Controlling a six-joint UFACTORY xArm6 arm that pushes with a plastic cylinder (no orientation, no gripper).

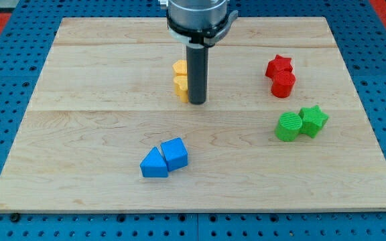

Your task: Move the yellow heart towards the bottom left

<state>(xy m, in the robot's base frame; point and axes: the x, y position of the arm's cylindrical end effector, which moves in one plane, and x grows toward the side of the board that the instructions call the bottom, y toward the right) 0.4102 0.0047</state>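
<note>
Two yellow blocks sit just above the board's middle, partly hidden behind my rod. The upper yellow block [179, 67] and the lower yellow block [181, 86] touch each other; I cannot tell which one is the heart. My tip [198, 102] rests on the board just right of the lower yellow block, touching or nearly touching it.
A blue triangular block [154, 164] and a blue cube [175, 153] touch at the lower middle-left. A red star [279, 65] sits just behind a red cylinder [283, 84], touching it, at the right. A green cylinder [289, 126] and a green star [313, 120] lie below them. The wooden board [79, 134] is edged by blue pegboard.
</note>
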